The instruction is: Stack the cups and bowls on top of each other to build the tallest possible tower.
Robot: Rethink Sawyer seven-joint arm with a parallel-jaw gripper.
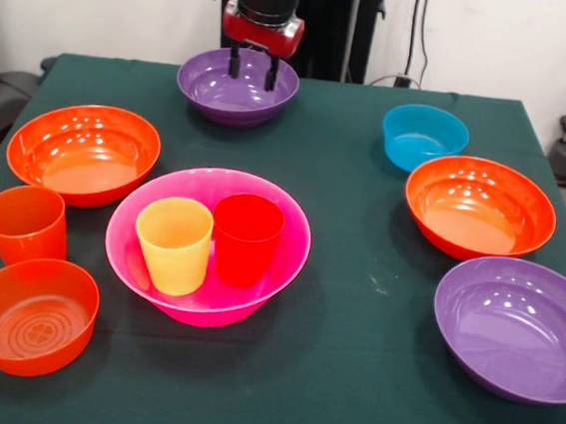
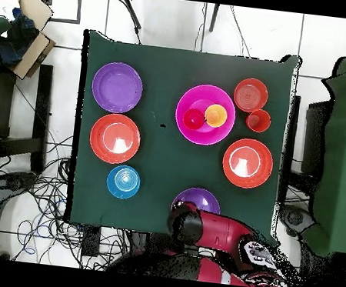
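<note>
Directly under pincer (image 1: 251, 72) — purple bowl (image 1: 237, 87)

We see the pink bowl (image 1: 167, 223) mid-table holding upright yellow cup (image 1: 174, 244) and red cup (image 1: 246, 238); other bowls ring it separately.

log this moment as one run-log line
pincer: open, over far purple bowl | pink bowl: holds yellow cup, red cup | orange cup: on table | tower: not started
</note>
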